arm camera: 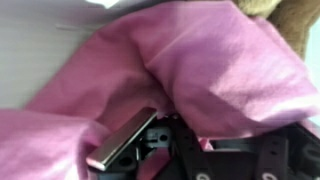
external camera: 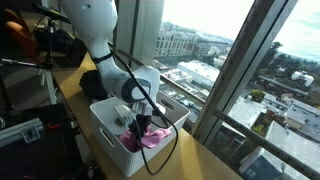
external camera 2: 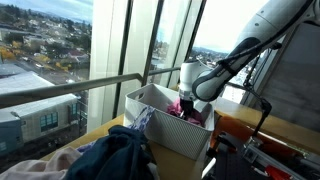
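Note:
My gripper reaches down into a white bin on a wooden counter by the window, also visible in an exterior view. A pink cloth fills the wrist view and bunches over my jaws. The left finger shows as a grey pad; the right finger shows as black parts at the lower right. The jaws look closed on a fold of the pink cloth. The pink cloth shows inside the bin in both exterior views.
The white bin stands beside tall window panes and a railing. A pile of dark blue and mixed clothes lies on the counter in front of the bin. Cables and equipment sit behind the arm's base.

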